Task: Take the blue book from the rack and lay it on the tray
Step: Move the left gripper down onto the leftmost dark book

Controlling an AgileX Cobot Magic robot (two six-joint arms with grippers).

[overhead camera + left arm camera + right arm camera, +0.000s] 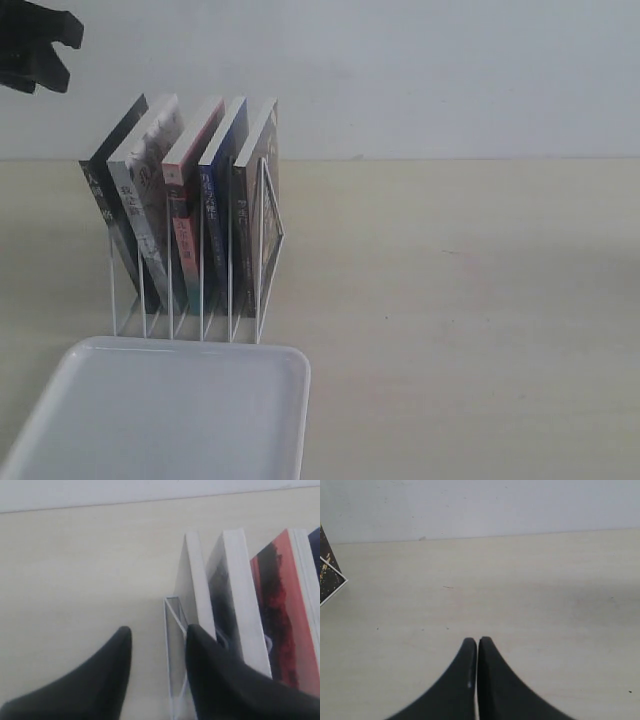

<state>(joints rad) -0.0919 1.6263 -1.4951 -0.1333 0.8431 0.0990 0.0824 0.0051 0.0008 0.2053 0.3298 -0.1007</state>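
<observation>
**Left tool open by the rack, blue book waiting in its slot**

Left tool [158, 630] first: jaws parted, nothing between them, hanging over one end of the rack [265, 240]. In the exterior view it sits up at eleven o'clock from the books. Right tool [477, 641]: fingers pressed together, empty, over bare surface [480, 300].

Now the prize. The blue book [215, 195] stands leaning in the rack, fourth from the left, with the red book [185, 205] close at its nine o'clock and a dark book [250, 210] close at three. The tray [180, 355] lies at six o'clock from the rack, the blue book not yet on it.

My read: a thin paperback, light but floppy, with a glossy cover that is likely slick. The best hold looks like the top edge near the spine, where it clears its neighbours. Pinch both covers there and draw it up along the lean.
</observation>
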